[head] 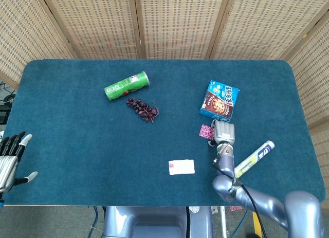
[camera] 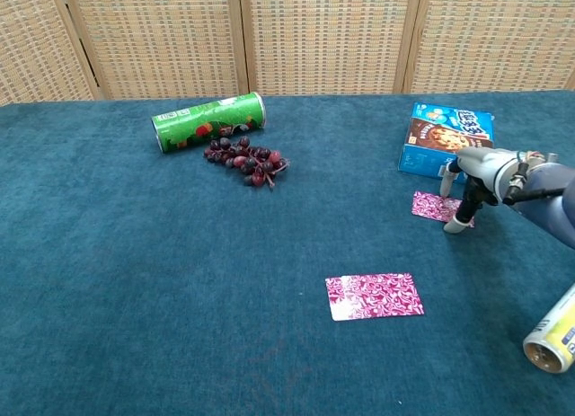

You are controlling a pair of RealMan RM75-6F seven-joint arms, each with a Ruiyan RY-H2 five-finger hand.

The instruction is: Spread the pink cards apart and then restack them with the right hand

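Teal cloth covers the table (head: 77,145), and my left hand (head: 10,158) hangs off its near left edge, fingers apart, holding nothing. Further right a green can (camera: 209,121) lies on its side, with a bunch of dark grapes (camera: 246,163) just beside it. One pink card (camera: 374,296) lies flat, face patterned in pink and white swirls, alone near the front of the table. The second pink card (camera: 435,206) lies well apart from it, just in front of the blue snack box (camera: 445,141). My right hand (camera: 474,184) comes down at that card's right edge, one fingertip (camera: 456,225) on the cloth touching it; I cannot tell whether I grip it. A yellow tube (head: 254,159) lies to the right.
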